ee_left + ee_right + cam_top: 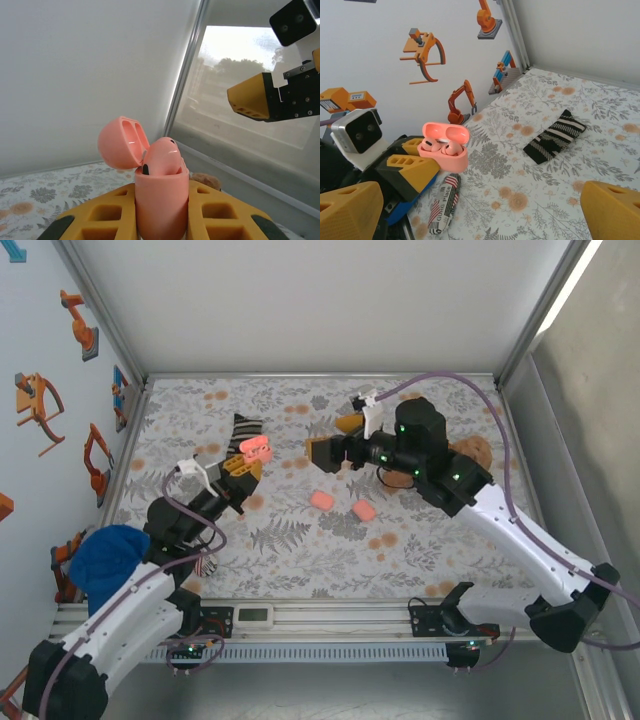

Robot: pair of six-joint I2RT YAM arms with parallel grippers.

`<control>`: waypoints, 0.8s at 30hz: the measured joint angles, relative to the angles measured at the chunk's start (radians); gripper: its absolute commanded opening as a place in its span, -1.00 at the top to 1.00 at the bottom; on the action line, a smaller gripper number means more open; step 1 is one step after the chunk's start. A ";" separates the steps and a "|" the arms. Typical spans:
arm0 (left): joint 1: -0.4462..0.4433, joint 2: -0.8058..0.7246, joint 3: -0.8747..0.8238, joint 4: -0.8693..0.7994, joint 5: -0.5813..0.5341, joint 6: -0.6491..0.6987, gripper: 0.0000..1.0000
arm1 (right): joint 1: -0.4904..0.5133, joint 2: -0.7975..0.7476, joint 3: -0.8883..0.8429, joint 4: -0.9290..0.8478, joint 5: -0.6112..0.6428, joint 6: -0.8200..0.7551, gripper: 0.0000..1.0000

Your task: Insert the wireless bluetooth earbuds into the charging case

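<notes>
My left gripper (243, 466) is shut on a salmon-pink charging case (255, 448), which it holds upright above the cloth with the lid open. In the right wrist view two wireless bluetooth earbuds (451, 148) sit side by side in the case (445, 159). In the left wrist view one earbud (162, 159) stands out of the case (161, 205) between the yellow fingers (100, 215), with the lid (120, 142) tipped back. My right gripper (335, 438) hovers just right of the case, open, with nothing between its fingers (350, 210).
Two closed pink cases (321, 500) (363, 510) lie mid-cloth. A striped black sock (245, 428) lies behind the held case. A printed tube (444, 202) lies below it. A blue cloth (105, 555) sits at the left edge, a brown plush item (472, 450) at the right.
</notes>
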State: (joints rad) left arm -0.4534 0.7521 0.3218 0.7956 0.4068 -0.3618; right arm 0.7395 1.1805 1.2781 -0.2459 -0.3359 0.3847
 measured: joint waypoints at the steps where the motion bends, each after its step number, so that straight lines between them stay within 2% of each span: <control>1: 0.010 0.035 0.010 0.023 0.015 -0.011 1.00 | -0.021 -0.010 -0.008 0.001 -0.016 0.006 -0.99; 7: 0.064 0.211 0.055 0.216 0.111 -0.109 1.00 | -0.152 -0.072 -0.097 0.066 -0.143 0.055 -0.99; 10: 0.080 0.273 0.068 0.314 0.150 -0.160 1.00 | -0.174 -0.083 -0.133 0.109 -0.207 0.090 -0.99; 17: 0.080 0.384 0.134 0.481 0.258 -0.254 1.00 | -0.165 -0.055 -0.137 0.212 -0.324 0.159 -0.99; 24: 0.047 0.427 0.193 0.537 0.333 -0.294 1.00 | -0.083 0.079 -0.072 0.270 -0.376 0.187 -0.96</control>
State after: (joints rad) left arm -0.4068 1.1790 0.5144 1.3327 0.7399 -0.6559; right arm 0.6563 1.2598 1.2064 0.0242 -0.7120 0.5720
